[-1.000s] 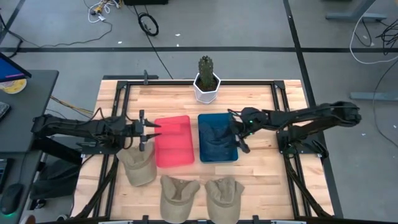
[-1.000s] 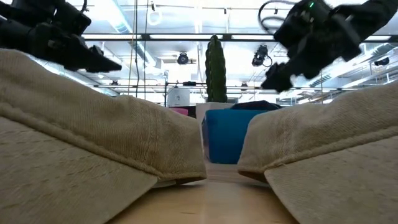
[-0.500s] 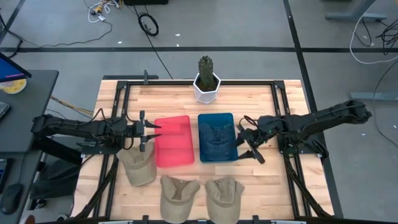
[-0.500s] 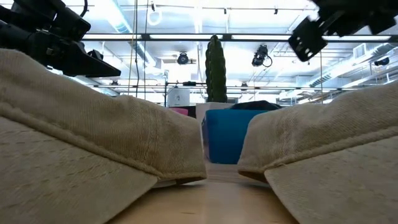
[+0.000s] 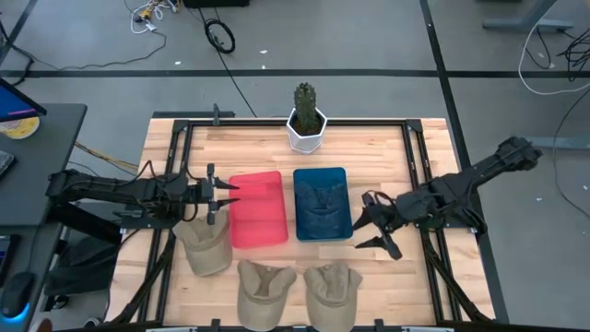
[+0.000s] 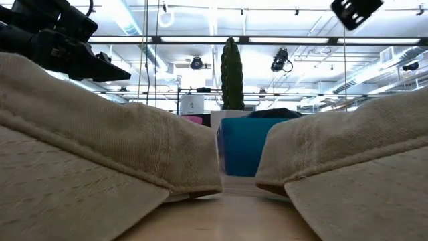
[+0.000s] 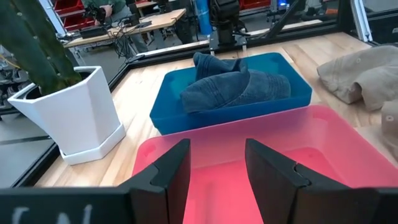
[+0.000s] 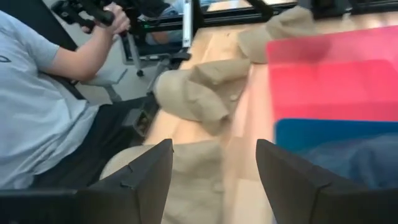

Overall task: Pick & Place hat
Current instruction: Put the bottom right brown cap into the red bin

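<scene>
My right gripper (image 5: 380,231) hangs over bare table just beside the blue bin (image 5: 322,204), fingers spread wide and holding nothing. In the right wrist view the two dark fingers (image 8: 140,180) stand well apart, with tan hats and a seated person (image 8: 43,118) beyond them. A dark blue denim hat (image 7: 233,87) lies crumpled inside the blue bin, next to the red bin (image 5: 256,208). My left gripper (image 5: 214,194) sits at the red bin's outer edge, its fingers (image 7: 168,177) open over the red floor and gripping nothing. Three tan hats (image 5: 266,288) lie along the table's near edge, one directly below my left gripper. A potted cactus (image 5: 306,116) stands at the far edge.
</scene>
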